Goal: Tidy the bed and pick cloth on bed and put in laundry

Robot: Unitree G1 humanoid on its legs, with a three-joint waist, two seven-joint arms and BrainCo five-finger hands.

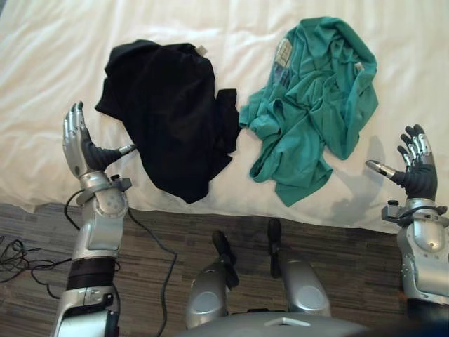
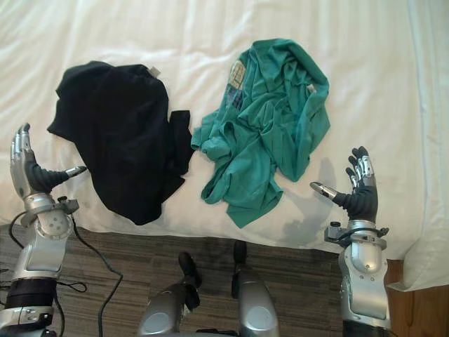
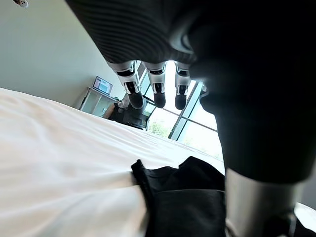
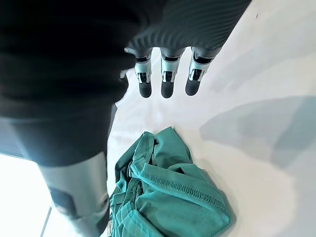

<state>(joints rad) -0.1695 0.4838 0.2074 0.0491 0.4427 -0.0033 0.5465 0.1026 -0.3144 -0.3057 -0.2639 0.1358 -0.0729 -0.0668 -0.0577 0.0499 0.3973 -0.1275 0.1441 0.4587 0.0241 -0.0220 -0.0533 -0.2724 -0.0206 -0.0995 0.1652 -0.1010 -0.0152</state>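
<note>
Teal shirt (print unreadable) & black cloth on bed; left hand, right hand released.

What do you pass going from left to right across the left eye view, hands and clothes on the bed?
left hand → black cloth → green shirt → right hand

dark plank floor, bright window
</note>
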